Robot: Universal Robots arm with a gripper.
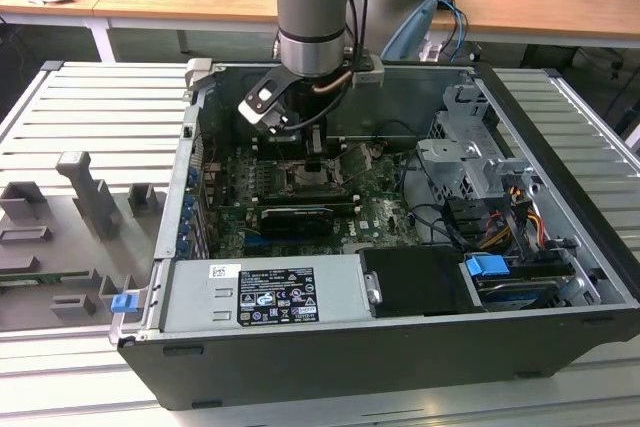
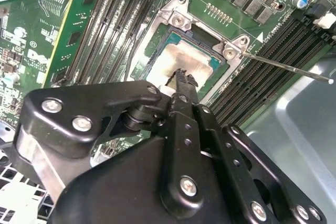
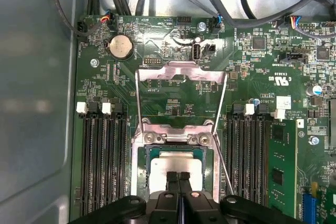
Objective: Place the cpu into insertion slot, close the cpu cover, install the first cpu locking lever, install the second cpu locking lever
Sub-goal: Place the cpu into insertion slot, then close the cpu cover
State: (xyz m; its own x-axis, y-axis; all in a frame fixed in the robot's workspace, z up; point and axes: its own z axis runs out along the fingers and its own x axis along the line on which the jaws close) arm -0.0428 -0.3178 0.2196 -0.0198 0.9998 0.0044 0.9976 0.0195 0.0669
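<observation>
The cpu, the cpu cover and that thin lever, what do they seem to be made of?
The cpu: the top face looks like bare metal, pale silvery with a dull, soft sheen. The cpu cover: probably stamped sheet steel, bright silver, thin with folded edges. The lever: a slim shiny metal rod, likely steel wire.

The gripper (image 3: 178, 174) hung low over the insertion slot (image 3: 142, 166), hemmed in by long memory slots (image 3: 102, 156) on both sides. A thin locking lever (image 2: 283, 66) jutted out beside the socket, and the cpu cover (image 3: 157, 71) stood open beyond it. The drive cage (image 1: 465, 157) crowded the exterior view's right.
</observation>
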